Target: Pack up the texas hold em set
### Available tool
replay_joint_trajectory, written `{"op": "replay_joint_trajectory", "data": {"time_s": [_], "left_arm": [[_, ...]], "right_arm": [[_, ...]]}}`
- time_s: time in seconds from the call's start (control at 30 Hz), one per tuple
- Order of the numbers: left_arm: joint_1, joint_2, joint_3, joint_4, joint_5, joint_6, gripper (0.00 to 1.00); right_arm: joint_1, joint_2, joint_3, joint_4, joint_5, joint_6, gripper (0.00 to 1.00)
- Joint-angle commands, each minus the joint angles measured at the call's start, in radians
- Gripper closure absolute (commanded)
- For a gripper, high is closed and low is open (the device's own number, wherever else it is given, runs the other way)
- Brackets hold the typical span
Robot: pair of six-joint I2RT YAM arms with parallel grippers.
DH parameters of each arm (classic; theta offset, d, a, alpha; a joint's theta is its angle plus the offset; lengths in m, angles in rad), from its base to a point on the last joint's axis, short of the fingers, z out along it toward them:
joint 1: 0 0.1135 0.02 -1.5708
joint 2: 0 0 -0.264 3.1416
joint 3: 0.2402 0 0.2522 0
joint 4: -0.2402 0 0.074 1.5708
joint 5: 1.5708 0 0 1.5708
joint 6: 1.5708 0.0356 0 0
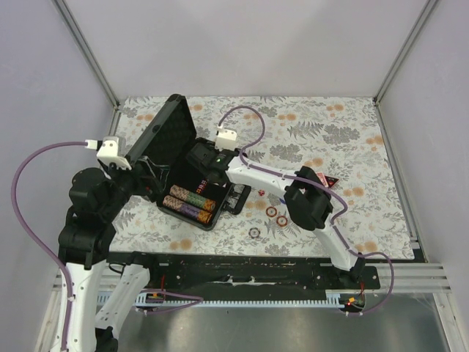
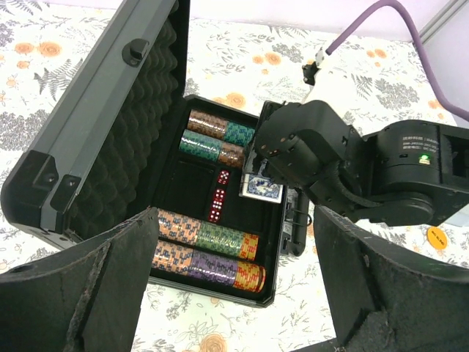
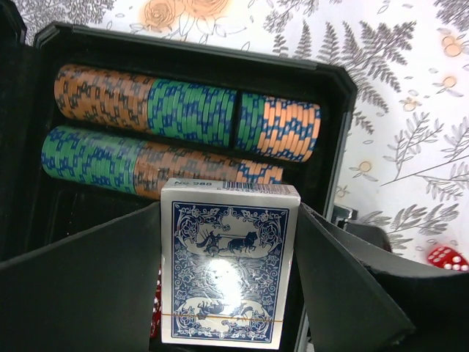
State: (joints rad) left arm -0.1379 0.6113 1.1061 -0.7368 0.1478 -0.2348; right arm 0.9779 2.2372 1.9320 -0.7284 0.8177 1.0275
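We see the briefcase (image 1: 165, 136) standing open, lid up: chip rows (image 2: 209, 242) fill both short ends and red dice (image 2: 218, 199) lie in the middle. The right gripper (image 3: 229, 216) is clamped on the blue deck (image 3: 227, 286) just above that middle bay, while the left gripper (image 2: 234, 227) hangs wide and empty before the case. Left to pack, by our reckoning: this deck, a red one, several loose chips (image 1: 271, 213) and a stray die (image 3: 447, 257) lying right of the case, then the lid.

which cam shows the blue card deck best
The right wrist view: the blue card deck fills mid-frame with its back pattern sharp, held by the right gripper. The left wrist view shows only a small part of it behind that gripper. In the top view it cannot be made out under the gripper.
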Motion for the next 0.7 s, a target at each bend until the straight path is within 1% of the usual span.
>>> {"op": "replay_joint_trajectory", "data": {"time_s": [0.0, 0.1, 0.33, 0.67], "left_arm": [[-0.003, -0.016, -0.011, -0.015, -0.019, -0.021, 0.09], [-0.002, -0.021, -0.015, -0.015, -0.017, -0.02, 0.09], [-0.002, -0.025, -0.029, -0.016, -0.014, -0.018, 0.09], [-0.002, -0.042, -0.037, -0.016, -0.01, -0.017, 0.09]], "right_arm": [[0.016, 0.036, 0.078, -0.02, 0.067, 0.085, 0.48], [0.031, 0.064, 0.087, -0.055, 0.084, 0.129, 0.51], [0.048, 0.14, 0.139, -0.124, 0.116, 0.163, 0.52], [0.084, 0.188, 0.16, -0.227, 0.107, 0.244, 0.48]]}}
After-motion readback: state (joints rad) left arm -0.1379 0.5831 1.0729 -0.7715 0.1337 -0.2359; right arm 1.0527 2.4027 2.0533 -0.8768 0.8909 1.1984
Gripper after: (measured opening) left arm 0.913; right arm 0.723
